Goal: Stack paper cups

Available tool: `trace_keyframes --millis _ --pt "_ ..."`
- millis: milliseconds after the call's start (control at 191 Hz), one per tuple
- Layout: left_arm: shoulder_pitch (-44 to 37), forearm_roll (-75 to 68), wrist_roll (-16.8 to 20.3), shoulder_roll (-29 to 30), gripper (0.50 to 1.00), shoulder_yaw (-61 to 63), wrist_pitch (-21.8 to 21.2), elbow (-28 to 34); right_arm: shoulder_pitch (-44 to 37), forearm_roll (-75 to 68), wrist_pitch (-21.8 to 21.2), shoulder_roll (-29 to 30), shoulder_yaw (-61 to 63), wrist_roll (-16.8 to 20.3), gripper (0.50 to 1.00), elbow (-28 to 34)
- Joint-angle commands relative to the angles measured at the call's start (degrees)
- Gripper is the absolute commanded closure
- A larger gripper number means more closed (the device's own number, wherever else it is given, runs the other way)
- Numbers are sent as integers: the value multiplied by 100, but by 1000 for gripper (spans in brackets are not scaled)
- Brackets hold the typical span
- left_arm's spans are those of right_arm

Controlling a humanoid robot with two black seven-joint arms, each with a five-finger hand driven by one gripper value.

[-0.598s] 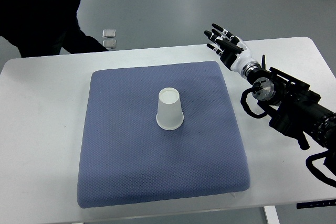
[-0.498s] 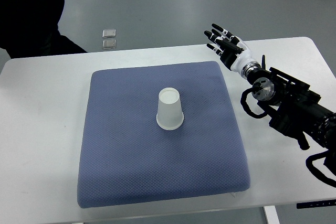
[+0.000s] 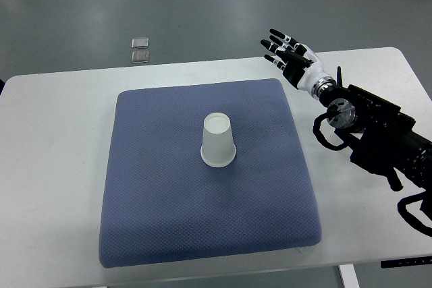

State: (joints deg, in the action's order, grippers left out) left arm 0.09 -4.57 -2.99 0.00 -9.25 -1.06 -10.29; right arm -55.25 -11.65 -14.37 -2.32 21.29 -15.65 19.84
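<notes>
A white paper cup (image 3: 218, 140) stands upside down near the middle of the blue pad (image 3: 148, 200). It may be more than one cup nested; I cannot tell. My right hand (image 3: 287, 56) hovers over the table's far edge, up and to the right of the cup, well apart from it. Its fingers (image 3: 276, 42) are spread and hold nothing. The black right arm (image 3: 378, 136) comes in from the right edge. No left arm shows.
The blue pad lies on a white table (image 3: 47, 166). Two small square pieces (image 3: 140, 49) lie on the grey floor beyond the table's far edge.
The dark-clothed person at the top left has gone out of view. My right hand has barely moved. The cup has not moved.
</notes>
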Motion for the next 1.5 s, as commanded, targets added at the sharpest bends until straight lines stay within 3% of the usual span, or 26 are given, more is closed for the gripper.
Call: trace_keyframes --millis 0,215,341,482,582,734,1059,1248,1494 --pt "0 0 0 0 500 20 1 -9 -179 567 -40 -32 -195 9 585 55" --pt "9 0 0 0 500 55 9 -79 -830 2316 -48 -454 -1443 36 585 485" --pt "17 -18 9 0 500 64 9 -149 -1621 2650 -101 -577 -3175 71 587 670" --pt "17 -9 0 0 500 64 9 -281 -2544 2632 -435 -524 -5592 378 587 802" --pt "17 -9 9 0 500 64 9 -378 -3247 2624 -567 -506 -6945 422 587 1241" --pt "17 -18 9 0 500 55 18 -518 -4599 2597 -1033 -506 -8491 458 587 2436" --pt "17 -18 9 0 500 55 18 -677 -6902 1965 -1639 -541 -9731 449 587 4642" --pt "17 -18 0 0 500 55 18 -677 -7615 1675 -1692 -568 -10136 449 587 5117" --pt "17 -18 0 0 500 64 9 -668 -7967 1604 -1727 -577 -10478 458 587 5416"
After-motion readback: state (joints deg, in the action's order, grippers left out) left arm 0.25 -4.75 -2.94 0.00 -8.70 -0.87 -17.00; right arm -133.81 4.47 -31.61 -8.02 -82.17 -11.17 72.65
